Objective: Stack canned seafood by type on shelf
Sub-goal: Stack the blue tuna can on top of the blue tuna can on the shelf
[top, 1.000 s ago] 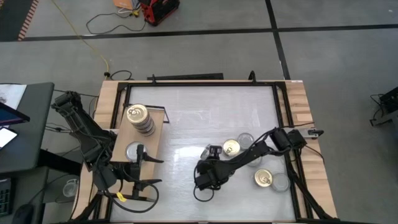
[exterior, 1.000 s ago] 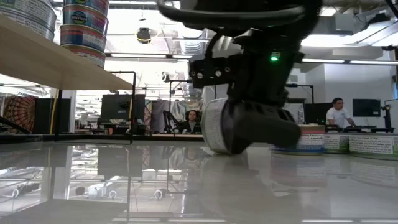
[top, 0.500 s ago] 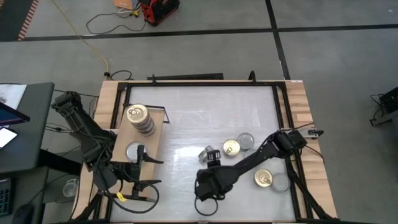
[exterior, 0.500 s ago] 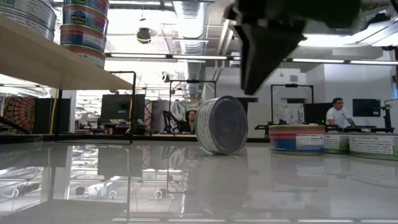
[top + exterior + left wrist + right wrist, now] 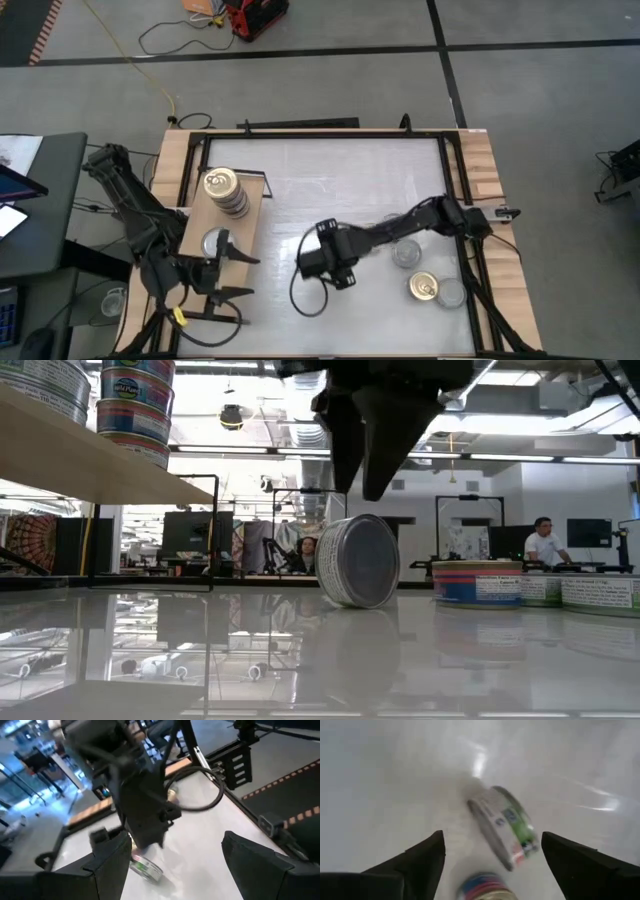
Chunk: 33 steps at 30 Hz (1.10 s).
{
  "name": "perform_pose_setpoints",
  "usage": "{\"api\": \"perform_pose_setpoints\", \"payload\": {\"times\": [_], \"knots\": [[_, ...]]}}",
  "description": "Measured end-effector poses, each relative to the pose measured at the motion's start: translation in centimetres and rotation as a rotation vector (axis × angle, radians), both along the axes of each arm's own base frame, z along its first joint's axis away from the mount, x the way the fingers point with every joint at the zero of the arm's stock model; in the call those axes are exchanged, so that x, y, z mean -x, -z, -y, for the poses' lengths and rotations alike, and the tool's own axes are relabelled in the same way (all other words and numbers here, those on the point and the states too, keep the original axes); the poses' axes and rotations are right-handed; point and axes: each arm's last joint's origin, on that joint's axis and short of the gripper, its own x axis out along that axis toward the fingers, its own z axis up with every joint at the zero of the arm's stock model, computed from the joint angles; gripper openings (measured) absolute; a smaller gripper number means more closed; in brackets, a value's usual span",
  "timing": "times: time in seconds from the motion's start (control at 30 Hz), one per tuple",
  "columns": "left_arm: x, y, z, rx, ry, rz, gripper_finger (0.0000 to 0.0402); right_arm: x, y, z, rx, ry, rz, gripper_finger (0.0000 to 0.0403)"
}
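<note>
A tin (image 5: 360, 560) stands tilted on its rim on the white table, its silver-grey face toward the low camera; it also shows in the wrist views (image 5: 502, 827) (image 5: 146, 868). My right gripper (image 5: 360, 488) (image 5: 492, 865) hangs open just above it, touching nothing. On the wooden shelf (image 5: 252, 212) at the table's left stands a gold-topped stack of tins (image 5: 224, 191), with a single silver-topped tin (image 5: 212, 243) nearer. My left gripper (image 5: 238, 275) (image 5: 175, 870) waits open by the shelf's near end.
More tins lie flat at the table's right: a gold-topped one (image 5: 423, 287), silver-topped ones (image 5: 452, 293) (image 5: 405, 254), and a row (image 5: 530, 585) in the low view. My right arm (image 5: 400, 228) stretches across them. People sit in the room beyond.
My right gripper has opened and risen from beside the tin and moved toward the table's left. The tin, which it was beside at the table, now stands alone, tilted on its rim.
</note>
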Motion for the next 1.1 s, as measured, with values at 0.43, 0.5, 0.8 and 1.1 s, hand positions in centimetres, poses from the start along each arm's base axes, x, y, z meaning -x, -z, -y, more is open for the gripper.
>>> {"api": "perform_pose_setpoints", "payload": {"times": [0.43, 0.5, 0.8, 1.1], "knots": [[0.7, -1.3, -4.1, -0.020, -0.068, -0.006, 0.0295, -0.5, -1.2, 4.9, -0.186, -0.139, -0.070, 0.0343], [0.7, -1.4, -4.3, -0.012, -0.067, -0.009, 0.0295, -0.7, -1.3, 5.4, -0.197, -0.151, -0.059, 0.0342], [1.0, -1.2, -4.2, -0.016, -0.047, -0.028, 0.0295, -1.0, 1.0, 5.9, -0.220, -0.198, -0.072, 0.0342], [1.3, -1.1, -4.0, -0.024, -0.060, -0.025, 0.0295, -0.6, 4.2, 5.8, -0.211, -0.220, -0.114, 0.0307]]}}
